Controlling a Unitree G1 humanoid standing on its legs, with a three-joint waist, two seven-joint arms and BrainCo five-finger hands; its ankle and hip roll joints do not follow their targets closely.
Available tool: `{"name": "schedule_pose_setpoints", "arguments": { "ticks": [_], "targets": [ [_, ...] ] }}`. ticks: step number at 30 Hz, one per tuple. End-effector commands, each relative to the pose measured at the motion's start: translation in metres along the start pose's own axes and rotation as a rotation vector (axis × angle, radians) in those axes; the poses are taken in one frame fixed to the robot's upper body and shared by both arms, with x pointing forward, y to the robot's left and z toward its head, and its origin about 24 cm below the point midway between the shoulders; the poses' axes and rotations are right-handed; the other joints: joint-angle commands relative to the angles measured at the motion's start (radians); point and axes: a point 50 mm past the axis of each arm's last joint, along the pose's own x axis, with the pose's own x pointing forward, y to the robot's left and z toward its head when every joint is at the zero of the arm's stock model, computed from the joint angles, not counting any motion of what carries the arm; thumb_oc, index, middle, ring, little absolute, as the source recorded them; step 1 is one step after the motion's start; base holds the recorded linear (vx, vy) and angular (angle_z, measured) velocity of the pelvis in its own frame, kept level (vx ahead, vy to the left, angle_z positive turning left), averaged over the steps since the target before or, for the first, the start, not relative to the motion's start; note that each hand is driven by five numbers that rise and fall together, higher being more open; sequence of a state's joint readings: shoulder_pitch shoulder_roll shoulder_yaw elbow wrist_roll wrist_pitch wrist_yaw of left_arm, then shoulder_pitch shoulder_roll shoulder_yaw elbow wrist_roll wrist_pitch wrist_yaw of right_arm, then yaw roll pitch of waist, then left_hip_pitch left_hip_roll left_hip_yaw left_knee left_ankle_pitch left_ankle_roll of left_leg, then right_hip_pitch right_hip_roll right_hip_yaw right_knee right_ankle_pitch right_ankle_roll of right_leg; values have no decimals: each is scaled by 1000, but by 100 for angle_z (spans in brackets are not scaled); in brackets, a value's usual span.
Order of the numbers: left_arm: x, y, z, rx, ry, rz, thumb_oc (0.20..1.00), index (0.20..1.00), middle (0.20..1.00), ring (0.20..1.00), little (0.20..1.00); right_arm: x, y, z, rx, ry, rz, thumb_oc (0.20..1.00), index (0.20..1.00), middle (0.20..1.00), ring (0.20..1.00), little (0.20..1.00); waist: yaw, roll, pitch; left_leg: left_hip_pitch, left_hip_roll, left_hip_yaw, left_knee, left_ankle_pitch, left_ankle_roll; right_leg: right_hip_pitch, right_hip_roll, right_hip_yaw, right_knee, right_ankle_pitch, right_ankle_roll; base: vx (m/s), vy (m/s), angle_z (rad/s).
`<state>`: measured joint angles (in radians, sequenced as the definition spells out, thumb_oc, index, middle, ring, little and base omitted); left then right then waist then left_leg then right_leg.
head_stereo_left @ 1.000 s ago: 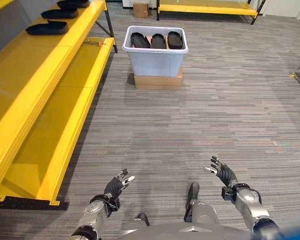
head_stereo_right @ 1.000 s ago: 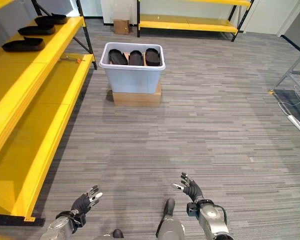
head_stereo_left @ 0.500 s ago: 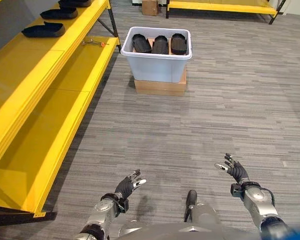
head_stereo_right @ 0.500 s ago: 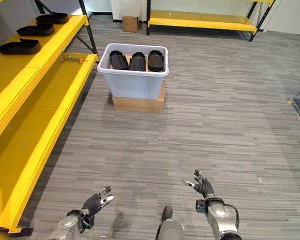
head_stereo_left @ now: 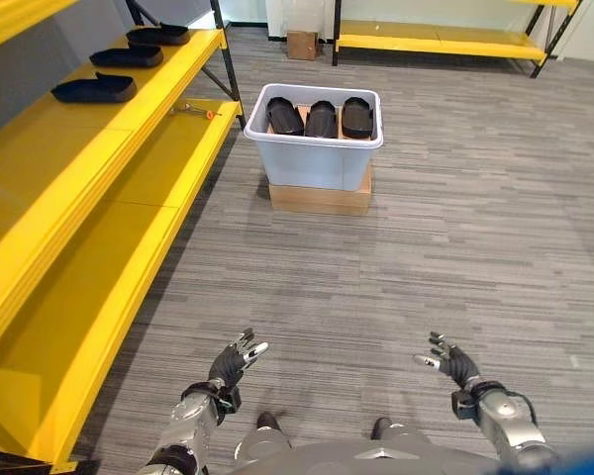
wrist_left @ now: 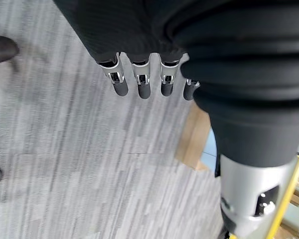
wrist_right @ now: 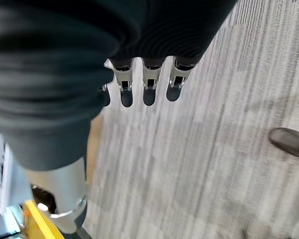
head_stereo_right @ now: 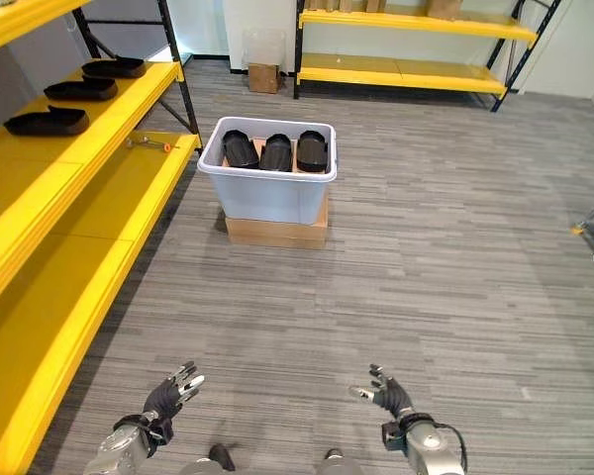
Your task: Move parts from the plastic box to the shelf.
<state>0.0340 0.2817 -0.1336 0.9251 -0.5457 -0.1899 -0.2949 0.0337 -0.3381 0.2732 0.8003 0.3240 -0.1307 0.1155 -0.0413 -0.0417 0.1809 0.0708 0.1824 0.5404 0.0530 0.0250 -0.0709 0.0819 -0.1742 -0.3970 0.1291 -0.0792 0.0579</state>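
A pale blue plastic box point(head_stereo_left: 317, 156) stands on a flat cardboard box point(head_stereo_left: 319, 197) on the grey carpet, far ahead of me. Three black oval parts point(head_stereo_left: 320, 118) lie side by side in it. Three more black parts point(head_stereo_left: 95, 90) rest on the upper yellow shelf point(head_stereo_left: 74, 158) at the left. My left hand point(head_stereo_left: 228, 366) and right hand point(head_stereo_left: 448, 364) hover well above the carpet near my body, both open with straight fingers and holding nothing. In the wrist views the left hand's fingers point(wrist_left: 139, 84) and the right hand's fingers point(wrist_right: 148, 89) hang over bare carpet.
The lower yellow shelf point(head_stereo_left: 119, 267) runs along the left side, with a small orange-handled tool point(head_stereo_left: 194, 111) at its far end. Another yellow rack point(head_stereo_right: 406, 69) stands at the back wall with a small cardboard box point(head_stereo_right: 263, 77) beside it.
The whole view has tilted up and shifted, so the camera moved. Both hands stay open, spread slightly wider apart.
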Motion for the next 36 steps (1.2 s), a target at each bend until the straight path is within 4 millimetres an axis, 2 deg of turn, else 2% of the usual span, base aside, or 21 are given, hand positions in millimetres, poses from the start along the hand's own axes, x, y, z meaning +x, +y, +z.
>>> {"name": "schedule_pose_setpoints", "arguments": {
  "ticks": [1,2,6,8,13,14,15,17,18,19,20,22,24,25,26,28,30,31,32,33,36],
  "targets": [
    [9,-9,24,-3,-120,-8,1000,1000,1000,1000,1000,3,-19,33,-48,-116,-16,1000,1000,1000,1000,1000,7,0,41,-143,154,-61,-28,122,-74,55,24,-1,-101,41,43,298,245,-31],
    [8,-6,24,6,-123,1,1000,1000,1000,1000,1000,4,-15,35,-53,-121,3,1000,1000,1000,1000,1000,10,12,44,-142,161,-64,-23,125,-74,46,23,-5,-36,-2,35,299,244,-18],
    [8,-2,28,57,-113,4,1000,1000,1000,1000,1000,7,-8,38,-63,-115,39,1000,1000,1000,1000,1000,16,20,46,-142,154,-75,47,101,-55,25,23,-1,74,-70,15,375,259,-26],
    [10,-3,30,62,-90,-18,1000,1000,1000,1000,1000,7,-5,39,-58,-119,48,1000,1000,1000,1000,1000,16,15,43,-142,132,-72,85,70,-38,23,27,6,113,-97,9,386,280,-11],
    [12,-4,32,139,-64,-57,1000,1000,1000,1000,1000,9,3,46,-64,-146,70,1000,1000,1000,1000,1000,21,9,23,-114,40,-98,69,29,-4,19,47,63,209,-149,29,358,315,3],
    [12,-4,33,212,-51,-74,1000,1000,1000,1000,1000,11,4,54,-65,-167,61,1000,1000,1000,1000,1000,16,6,9,-94,-12,-97,26,12,27,-11,49,89,306,-132,68,322,402,5],
    [12,-5,34,231,-46,-79,1000,1000,1000,1000,1000,12,4,57,-61,-173,55,1000,1000,1000,1000,1000,16,6,1,-84,-36,-93,1,6,43,-41,39,92,376,-115,90,284,386,-8],
    [12,-4,33,237,-42,-82,1000,1000,1000,1000,1000,12,4,59,-56,-180,49,1000,1000,1000,1000,1000,18,5,-7,-78,-57,-87,-19,2,55,-69,25,94,429,-105,110,108,210,-2],
    [13,-4,34,237,-38,-88,1000,1000,1000,1000,1000,14,4,65,-56,-191,39,1000,1000,1000,1000,1000,27,4,-17,-75,-96,-84,-39,-10,81,-108,-15,82,532,-46,151,90,195,7],
    [13,-4,34,237,-38,-88,1000,1000,1000,1000,1000,14,4,65,-56,-191,39,1000,1000,1000,1000,1000,27,4,-17,-75,-96,-84,-39,-10,81,-108,-15,82,532,-46,151,164,327,-8],
    [12,-5,33,238,-38,-94,1000,1000,1000,1000,1000,16,2,68,-66,-194,23,1000,1000,1000,1000,1000,41,23,-20,-55,-134,-98,-66,-34,109,-210,-69,91,665,51,170,137,211,-15],
    [12,-5,32,230,-37,-92,1000,1000,1000,1000,1000,16,1,69,-66,-201,16,1000,1000,1000,1000,1000,35,30,-17,-36,-144,-95,-81,-46,111,-251,-50,101,641,52,172,131,126,-51],
    [12,-5,32,224,-40,-94,1000,1000,1000,1000,1000,16,1,70,-57,-210,4,1000,1000,1000,1000,1000,26,32,-8,-15,-148,-101,-89,-54,100,-249,-27,83,533,31,158,155,-21,-27],
    [13,-8,32,231,-41,-102,1000,1000,1000,1000,1000,16,-2,69,-46,-212,-7,1000,1000,1000,1000,1000,25,31,-2,-3,-142,-114,-86,-55,83,-217,-25,54,388,18,139,254,-152,7],
    [14,-10,31,220,-41,-96,1000,1000,1000,1000,1000,15,-4,67,-40,-211,-9,1000,1000,1000,1000,1000,28,24,2,20,-132,-112,-86,-60,62,-191,-43,-4,146,61,129,232,-145,-3],
    [14,-10,30,225,-40,-94,1000,1000,1000,1000,1000,15,-4,66,-35,-209,-9,1000,1000,1000,1000,1000,26,23,6,27,-130,-113,-82,-66,60,-190,-45,-8,97,81,130,159,-118,10],
    [14,-11,30,257,-36,-102,1000,1000,1000,1000,1000,13,-4,59,-21,-206,-23,1000,1000,1000,1000,1000,-1,10,22,64,-141,-128,-83,-125,78,-253,-89,49,-12,207,163,253,-160,-9],
    [14,-13,29,267,-34,-110,1000,1000,1000,1000,1000,12,-5,54,-9,-202,-37,1000,1000,1000,1000,1000,-11,14,30,81,-137,-136,-83,-145,85,-291,-109,72,-30,233,173,221,-129,-24],
    [14,-14,28,273,-33,-115,1000,1000,1000,1000,1000,11,-6,52,-3,-199,-45,1000,1000,1000,1000,1000,-14,17,34,87,-134,-140,-82,-153,87,-307,-116,80,-35,240,175,366,-227,29],
    [12,-14,23,304,-22,-135,1000,1000,1000,1000,1000,8,-10,44,26,-195,-77,1000,1000,1000,1000,1000,-17,25,49,109,-118,-139,-70,-174,86,-347,-156,75,-65,274,185,343,-214,47],
    [10,-16,17,312,-4,-151,1000,1000,1000,1000,1000,6,-12,38,36,-188,-105,1000,1000,1000,1000,1000,-28,19,59,119,-120,-151,-35,-191,92,-339,-146,98,-29,288,190,442,-221,40]
  ]
}}
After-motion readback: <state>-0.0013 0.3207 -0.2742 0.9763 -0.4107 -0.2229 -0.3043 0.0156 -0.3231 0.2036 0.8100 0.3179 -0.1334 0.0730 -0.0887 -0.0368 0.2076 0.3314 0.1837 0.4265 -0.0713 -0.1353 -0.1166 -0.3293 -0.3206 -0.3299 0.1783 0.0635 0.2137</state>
